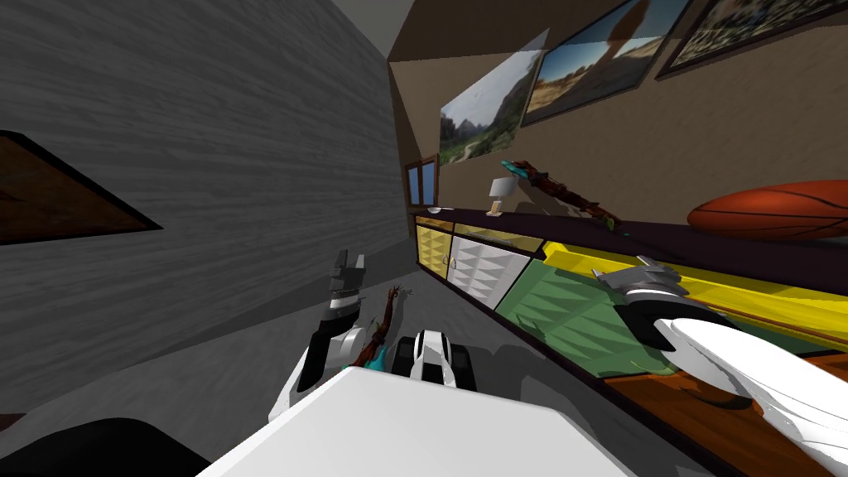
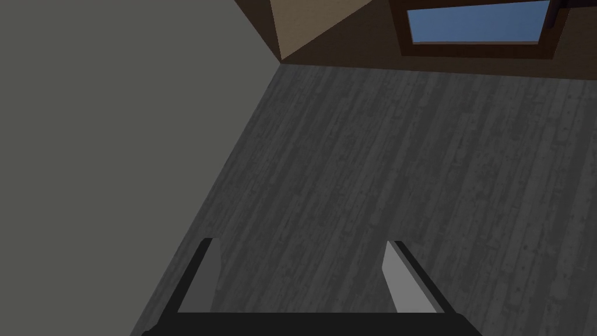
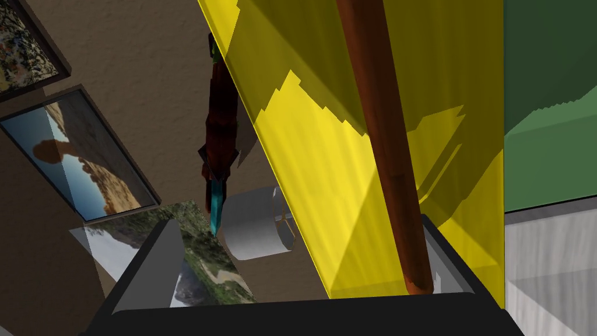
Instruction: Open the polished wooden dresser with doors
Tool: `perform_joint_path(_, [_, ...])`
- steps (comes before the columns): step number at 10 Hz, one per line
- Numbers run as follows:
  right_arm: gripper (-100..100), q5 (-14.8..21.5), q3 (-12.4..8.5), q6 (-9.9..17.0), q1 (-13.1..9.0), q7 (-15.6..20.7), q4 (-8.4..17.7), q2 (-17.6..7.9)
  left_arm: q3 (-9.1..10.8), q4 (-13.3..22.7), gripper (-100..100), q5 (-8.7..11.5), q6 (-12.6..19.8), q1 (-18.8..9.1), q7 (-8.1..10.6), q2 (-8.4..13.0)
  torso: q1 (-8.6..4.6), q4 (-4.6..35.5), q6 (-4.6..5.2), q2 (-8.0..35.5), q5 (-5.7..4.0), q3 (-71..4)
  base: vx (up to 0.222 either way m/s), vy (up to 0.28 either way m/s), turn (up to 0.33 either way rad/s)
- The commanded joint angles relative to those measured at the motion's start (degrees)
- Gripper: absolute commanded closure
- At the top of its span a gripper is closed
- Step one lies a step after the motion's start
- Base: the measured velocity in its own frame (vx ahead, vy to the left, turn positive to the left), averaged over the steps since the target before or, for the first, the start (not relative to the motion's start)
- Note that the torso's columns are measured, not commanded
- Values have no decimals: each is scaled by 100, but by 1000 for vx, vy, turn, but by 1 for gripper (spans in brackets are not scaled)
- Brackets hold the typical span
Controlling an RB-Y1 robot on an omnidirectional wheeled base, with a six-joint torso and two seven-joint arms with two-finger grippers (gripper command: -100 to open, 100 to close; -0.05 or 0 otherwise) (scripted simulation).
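Note:
The long dresser (image 1: 580,315) runs along the right wall, with yellow, white and green fronts under a dark top. My right gripper (image 1: 642,272) is at its yellow front (image 1: 720,286), above the green door. In the right wrist view this gripper (image 3: 300,227) is open. A brown bar handle (image 3: 385,146) on the yellow front (image 3: 326,163) lies between the fingers, close against one finger (image 3: 434,256). The other finger (image 3: 157,262) stands free. My left gripper (image 1: 349,263) hangs open over the grey floor (image 2: 379,163), away from the dresser, and holds nothing (image 2: 301,242).
On the dresser top are a small white lamp (image 1: 501,192), a long red and teal object (image 1: 563,192) and an orange ball (image 1: 778,211). Pictures hang on the wall above. A similar red and teal object (image 1: 383,327) lies by my left forearm. A grey wall is to the left.

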Motion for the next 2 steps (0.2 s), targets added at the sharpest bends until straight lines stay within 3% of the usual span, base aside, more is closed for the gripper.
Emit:
perform_joint_path(1, [0,0,2,-1,1,0,1,1,0,0,0,0,0,0,0,0,0,-1,0,-2,-1,-1,0,0,0])
perform_joint_path(2, [0,0,3,-1,2,0,2,2,0,0,0,0,0,0,0,0,0,-2,0,-2,-1,-1,0,0,0])
